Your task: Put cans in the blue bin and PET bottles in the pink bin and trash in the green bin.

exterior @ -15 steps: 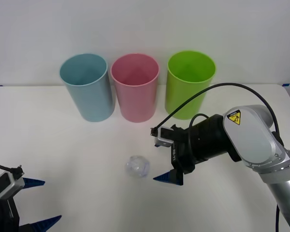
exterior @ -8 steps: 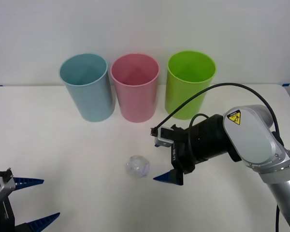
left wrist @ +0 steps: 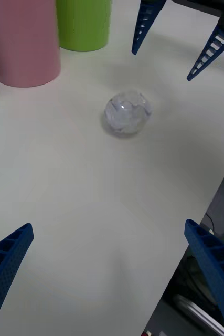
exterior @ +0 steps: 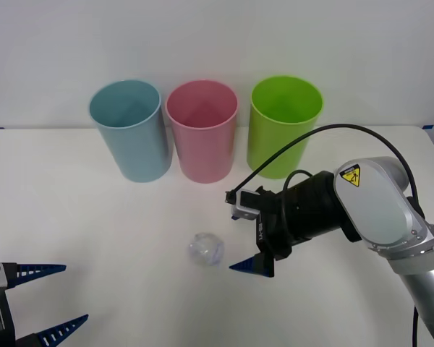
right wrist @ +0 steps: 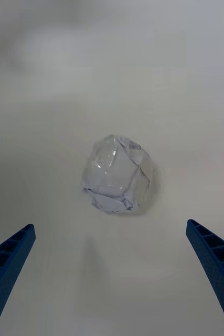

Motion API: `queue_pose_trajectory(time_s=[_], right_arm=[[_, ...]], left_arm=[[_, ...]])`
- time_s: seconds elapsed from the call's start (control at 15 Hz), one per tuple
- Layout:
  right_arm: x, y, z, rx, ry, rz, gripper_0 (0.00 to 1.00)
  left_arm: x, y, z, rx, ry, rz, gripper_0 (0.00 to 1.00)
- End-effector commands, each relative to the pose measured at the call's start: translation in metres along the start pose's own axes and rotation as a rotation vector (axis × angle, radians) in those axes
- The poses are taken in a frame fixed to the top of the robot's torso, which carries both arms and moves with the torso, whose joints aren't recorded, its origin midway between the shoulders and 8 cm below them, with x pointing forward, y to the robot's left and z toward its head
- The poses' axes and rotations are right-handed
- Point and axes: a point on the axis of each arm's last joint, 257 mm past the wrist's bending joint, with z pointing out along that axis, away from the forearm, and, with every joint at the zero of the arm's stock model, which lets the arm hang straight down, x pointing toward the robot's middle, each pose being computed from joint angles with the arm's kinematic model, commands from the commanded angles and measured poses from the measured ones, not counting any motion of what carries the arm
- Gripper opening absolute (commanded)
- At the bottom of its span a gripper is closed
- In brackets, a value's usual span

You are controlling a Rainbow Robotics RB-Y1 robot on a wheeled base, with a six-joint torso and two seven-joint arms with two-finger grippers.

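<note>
Right pincer (right wrist: 112, 273) just short of crinkly film trash (right wrist: 117, 174)

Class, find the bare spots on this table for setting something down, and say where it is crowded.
Bare: between the blue bin, the trash and the open left pincer; also right of the green bin. Crowded: the three bins, the pink bin in the middle, and around the open right pincer.

- The right arm reaches in from the right edge, its wrist turned sideways toward the middle; the right gripper (exterior: 247, 242) has its jaws spread wide, low over the tabletop.
- The left gripper (exterior: 47, 299) sits at the near left corner, jaws also wide apart, pointing right.
</note>
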Motion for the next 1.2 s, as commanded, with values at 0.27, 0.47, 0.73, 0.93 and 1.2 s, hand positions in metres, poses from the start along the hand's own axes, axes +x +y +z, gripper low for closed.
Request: queue_pose_trajectory(time_s=[0.27,0.47,0.73,0.93,1.2], right_arm=[[0.000,0.000,0.000,0.000,0.000,0.000,1.00],[0.000,0.000,0.000,0.000,0.000,0.000,1.00],[0.000,0.000,0.000,0.000,0.000,0.000,1.00],[0.000,0.000,0.000,0.000,0.000,0.000,1.00],[0.000,0.000,0.000,0.000,0.000,0.000,1.00]], left_arm=[[-0.003,0.001,-0.008,-0.011,-0.069,-0.007,1.00],[-0.007,0.002,-0.016,-0.017,-0.099,-0.020,1.00],[-0.009,0.002,-0.033,-0.028,-0.114,-0.028,1.00],[-0.013,0.003,-0.046,-0.043,-0.107,0.003,1.00],[-0.016,-0.001,-0.059,-0.040,-0.080,0.036,1.00]])
